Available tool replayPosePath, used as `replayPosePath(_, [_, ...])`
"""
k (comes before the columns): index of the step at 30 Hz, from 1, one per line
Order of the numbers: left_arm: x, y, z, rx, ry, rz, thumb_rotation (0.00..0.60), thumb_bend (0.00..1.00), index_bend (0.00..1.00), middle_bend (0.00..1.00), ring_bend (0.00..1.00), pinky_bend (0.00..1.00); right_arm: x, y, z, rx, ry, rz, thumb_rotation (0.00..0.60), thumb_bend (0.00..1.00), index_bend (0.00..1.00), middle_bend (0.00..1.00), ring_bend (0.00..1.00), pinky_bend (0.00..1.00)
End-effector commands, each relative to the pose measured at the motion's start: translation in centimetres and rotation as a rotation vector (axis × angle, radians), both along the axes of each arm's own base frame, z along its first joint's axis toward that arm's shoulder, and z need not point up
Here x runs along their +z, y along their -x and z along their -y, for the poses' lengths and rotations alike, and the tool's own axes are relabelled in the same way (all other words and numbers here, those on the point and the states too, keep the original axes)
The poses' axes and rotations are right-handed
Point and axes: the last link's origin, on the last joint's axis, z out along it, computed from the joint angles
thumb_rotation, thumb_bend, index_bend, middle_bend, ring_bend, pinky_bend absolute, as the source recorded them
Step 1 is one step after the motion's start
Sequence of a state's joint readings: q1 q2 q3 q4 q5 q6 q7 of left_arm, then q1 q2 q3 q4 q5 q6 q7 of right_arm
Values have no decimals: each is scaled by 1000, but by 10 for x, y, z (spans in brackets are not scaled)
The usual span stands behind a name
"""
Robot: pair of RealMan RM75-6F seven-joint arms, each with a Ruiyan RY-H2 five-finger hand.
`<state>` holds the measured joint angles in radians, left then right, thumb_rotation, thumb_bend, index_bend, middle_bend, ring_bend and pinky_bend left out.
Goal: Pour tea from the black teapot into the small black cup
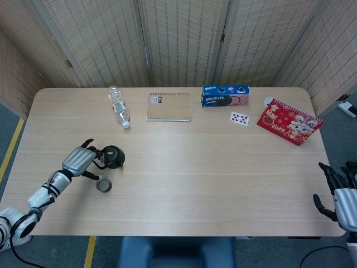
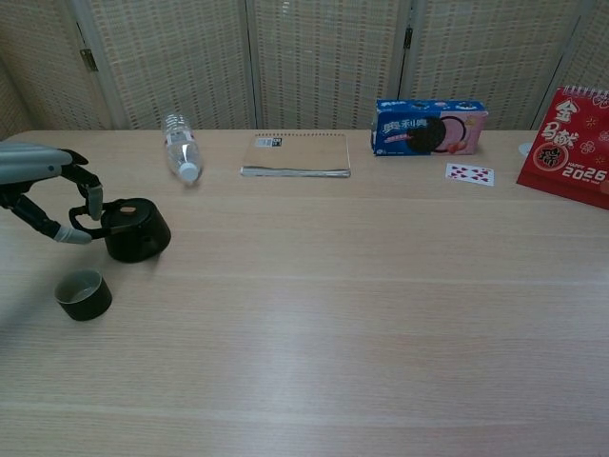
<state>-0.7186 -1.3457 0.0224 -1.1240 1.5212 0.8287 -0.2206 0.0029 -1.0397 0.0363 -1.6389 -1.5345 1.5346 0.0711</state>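
The black teapot point(image 1: 113, 157) point(image 2: 136, 230) stands upright on the left part of the table, lid on, its handle pointing left. Just in front of it stands the small black cup point(image 1: 103, 185) point(image 2: 83, 293), upright and apart from the pot. My left hand point(image 1: 79, 160) point(image 2: 33, 164) is at the teapot's handle. Its fingers are spread above and below the handle, with no firm grip visible. My right hand point(image 1: 340, 195) hangs off the table's near right corner with its fingers apart and holding nothing. The chest view does not show it.
Along the back of the table point(image 1: 195, 178) lie a clear water bottle point(image 1: 118, 106) on its side, a spiral notebook point(image 1: 169, 107), a blue biscuit box point(image 1: 225, 96), a playing card point(image 1: 239, 118) and a red calendar point(image 1: 289, 121). Bamboo screens stand behind.
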Motion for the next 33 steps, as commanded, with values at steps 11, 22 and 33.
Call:
replayPosePath(11, [-6, 1, 1, -4, 9, -11, 311, 211, 443, 441, 311, 10, 0, 0, 0, -3, 0, -1, 600, 426, 56, 184, 241, 79])
replayPosePath(22, [-9, 3, 0, -10, 14, -39, 312, 211, 446, 444, 311, 10, -1, 1, 1, -4, -5, -1, 600, 426, 56, 184, 245, 79])
replayPosePath(33, [-10, 7, 2, 0, 20, -48, 313, 212, 472, 471, 326, 8, -2, 0, 2, -4, -8, 1, 600, 426, 56, 184, 246, 79])
